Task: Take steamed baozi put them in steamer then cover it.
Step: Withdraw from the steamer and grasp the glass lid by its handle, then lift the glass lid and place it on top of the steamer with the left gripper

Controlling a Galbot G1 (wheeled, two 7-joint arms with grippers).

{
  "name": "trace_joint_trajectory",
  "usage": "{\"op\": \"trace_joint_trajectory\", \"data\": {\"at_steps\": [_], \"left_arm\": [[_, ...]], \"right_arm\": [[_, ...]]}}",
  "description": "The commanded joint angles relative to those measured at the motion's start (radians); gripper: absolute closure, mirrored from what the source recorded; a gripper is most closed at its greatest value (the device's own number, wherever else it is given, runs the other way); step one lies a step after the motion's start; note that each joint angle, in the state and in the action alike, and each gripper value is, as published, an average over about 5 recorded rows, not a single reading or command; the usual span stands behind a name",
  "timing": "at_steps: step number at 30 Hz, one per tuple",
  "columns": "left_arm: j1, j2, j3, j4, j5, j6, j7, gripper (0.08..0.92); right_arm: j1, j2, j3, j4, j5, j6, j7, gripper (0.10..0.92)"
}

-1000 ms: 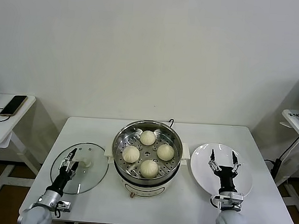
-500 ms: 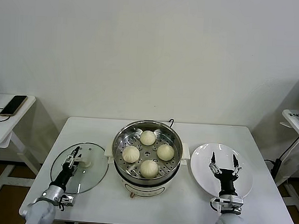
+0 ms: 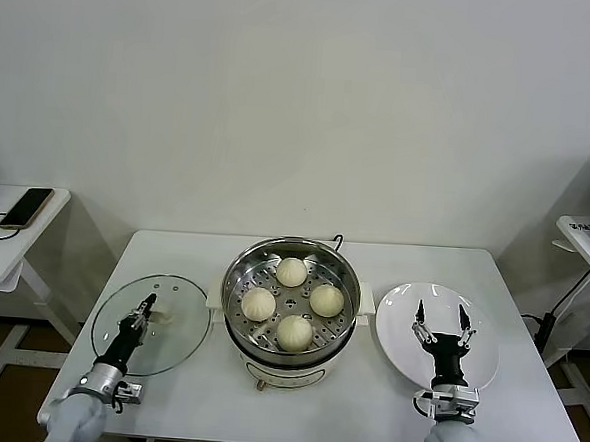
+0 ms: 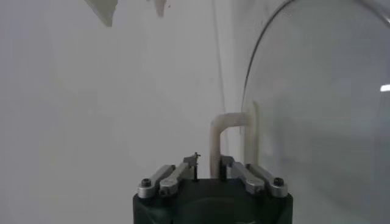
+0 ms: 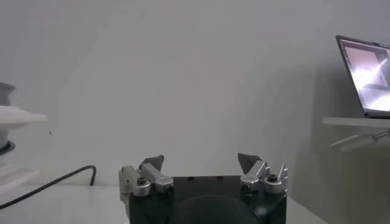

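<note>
All four steamed baozi [image 3: 290,301] already lay on the perforated tray inside the steamer [image 3: 286,356], which stood at the middle of the desk [image 3: 523,420]. What remained, by the look of it, was the covering, and that turned on where the glass lid [image 3: 178,339] sat: near the desk's left edge, just beside the steamer's left handle, so the pot lay to the right of it and about level with it.

The left hand [image 3: 144,309] was the nearer one by far. It had pinched shut on the lid's white loop handle [image 4: 226,135]; the left wrist view showed the fingers [image 4: 178,172] closed around the handle's upright leg, with the glass rim curving off to one side. The lid looked tipped rather than flat on the desk, though how far it was off the surface could not be told.

The right hand [image 3: 441,320] hovered over the white plate [image 3: 486,368] near the desk's right edge, fingers spread wide and holding nothing, on the far side of the steamer from the lid.

The carry would probably be a short sideways one, rightward, to centre the lid over the steel rim.
</note>
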Motion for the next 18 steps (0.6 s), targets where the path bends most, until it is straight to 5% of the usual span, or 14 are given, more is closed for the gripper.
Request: {"op": "trace_joint_trajectory", "data": {"at_steps": [1, 11, 18], "left_arm": [[0.043, 0.063, -0.054, -0.186, -0.121, 0.024, 0.022, 0.802], [0.065, 0.145, -0.119, -0.593, -0.273, 0.143, 0.155, 0.813], [0.076, 0.128, 0.078, -0.883, -0.285, 0.293, 0.299, 0.813]], "right_arm": [[0.001, 0.007, -0.002, -0.002, -0.003, 0.001, 0.0, 0.203], [0.005, 0.025, -0.004, -0.001, -0.01, -0.002, 0.001, 0.203], [0.0, 0.026, 0.007, 0.003, -0.019, -0.004, 0.002, 0.203]]}}
